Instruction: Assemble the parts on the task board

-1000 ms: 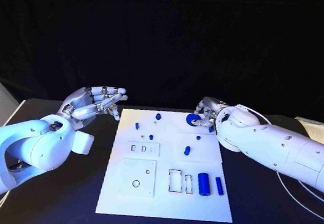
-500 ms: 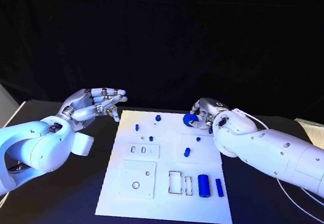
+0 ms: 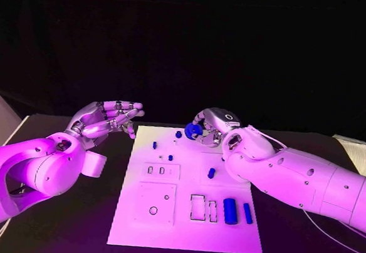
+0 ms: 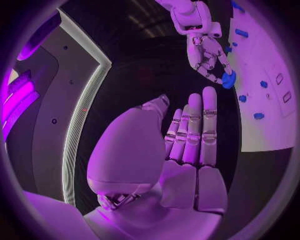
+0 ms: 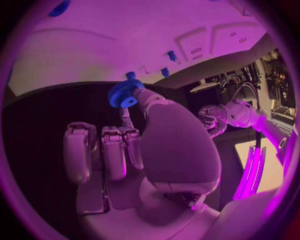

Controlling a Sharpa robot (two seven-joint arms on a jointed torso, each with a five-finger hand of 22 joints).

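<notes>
Blue gear in our right hand, most of the board not yet filled.

Our left hand [image 3: 107, 118] hangs beside the task board's [image 3: 223, 239] far left corner, fingers loosely apart, holding nothing. Small blue pegs [image 3: 169, 157] stand mid-board; our right hand [image 3: 212, 129] pinches the toothed blue gear [image 3: 192, 131] above the far edge. Two blue cylinders [image 3: 230, 210] lie loose near the right edge beside open slots, so we judge assembly barely begun.
</notes>
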